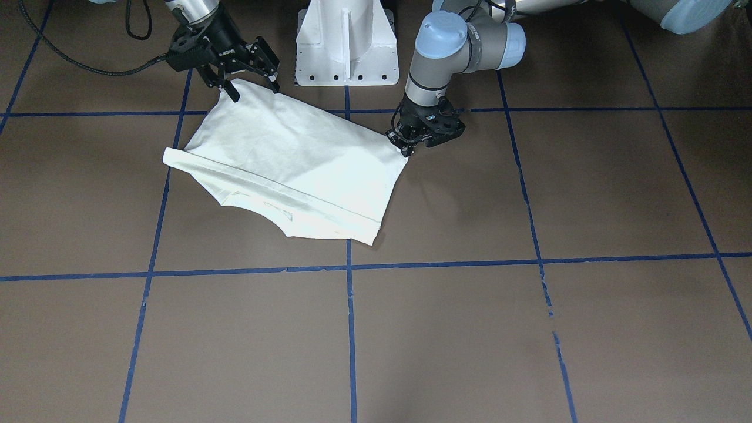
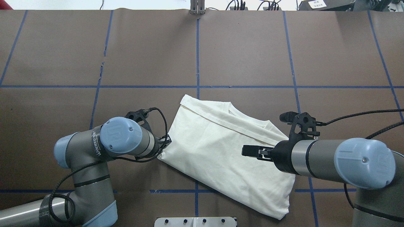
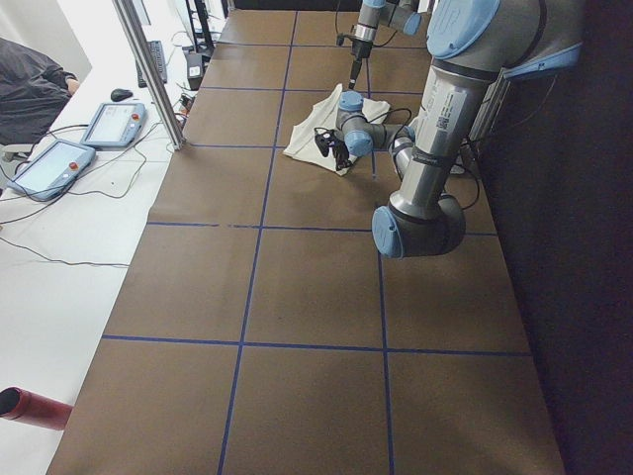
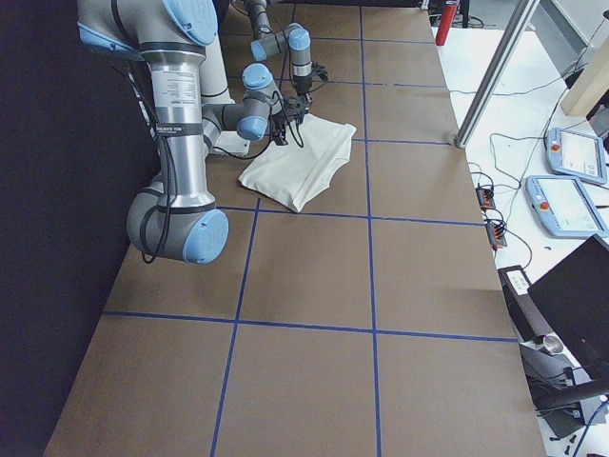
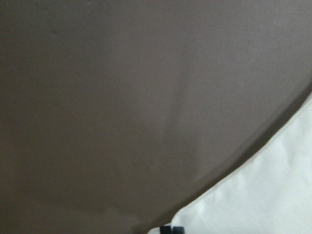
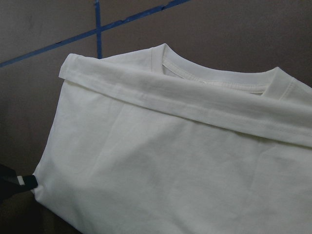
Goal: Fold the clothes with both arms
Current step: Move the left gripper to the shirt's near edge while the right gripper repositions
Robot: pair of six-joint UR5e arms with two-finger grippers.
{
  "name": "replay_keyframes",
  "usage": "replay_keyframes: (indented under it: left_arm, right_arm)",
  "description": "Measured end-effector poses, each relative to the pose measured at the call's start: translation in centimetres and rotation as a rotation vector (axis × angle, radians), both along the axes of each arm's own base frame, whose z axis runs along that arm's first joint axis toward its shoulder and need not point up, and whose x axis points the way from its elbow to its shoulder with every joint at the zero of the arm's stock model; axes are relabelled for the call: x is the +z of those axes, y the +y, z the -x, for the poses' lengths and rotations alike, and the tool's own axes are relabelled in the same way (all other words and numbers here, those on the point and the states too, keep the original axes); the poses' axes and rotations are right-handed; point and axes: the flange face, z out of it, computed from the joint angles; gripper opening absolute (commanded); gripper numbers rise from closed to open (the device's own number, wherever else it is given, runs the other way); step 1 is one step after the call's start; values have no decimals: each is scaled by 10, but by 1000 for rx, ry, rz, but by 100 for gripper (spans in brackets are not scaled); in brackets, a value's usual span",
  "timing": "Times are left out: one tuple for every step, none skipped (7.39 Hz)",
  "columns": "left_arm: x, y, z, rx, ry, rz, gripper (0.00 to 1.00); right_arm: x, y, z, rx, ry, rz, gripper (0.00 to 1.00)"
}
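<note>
One cream-white T-shirt (image 2: 221, 151) lies folded on the brown table (image 2: 252, 47) in the lower middle of the overhead view. It sits between two grey arms, the left arm (image 2: 94, 148) and the right arm (image 2: 315, 157), each ending in one black gripper. Its plain side faces up, with a stitched neckline (image 6: 214, 78) and one long folded band (image 6: 195, 102) slanting across just below it. The left gripper (image 1: 406, 150), at the centre of the front-facing view, is pinching one corner of the T-shirt, while the right gripper (image 1: 255, 88), at the upper left there, stands spread well above the T-shirt.
</note>
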Motion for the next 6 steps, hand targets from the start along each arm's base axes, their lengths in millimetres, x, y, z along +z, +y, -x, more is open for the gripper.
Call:
replay_keyframes:
  left_arm:
    - [-3,-2,4,-3,4,-1,0]
    - [-2,-15,13,-16,-4,-6,0]
    - [3,-44,28,-46,-28,-22,0]
    - [14,-79,42,-81,-61,-35,0]
    - [27,-117,50,-111,-97,-49,0]
    - [32,-158,52,-136,-117,-72,0]
  right_arm:
    - [0,-1,-1,3,1,0,100]
    - [1,-2,-1,4,2,1,100]
    - [2,-2,-2,5,4,2,100]
    - [3,-2,-2,5,6,3,100]
    - [4,-3,-2,9,8,3,100]
    - [5,-6,-2,15,12,4,100]
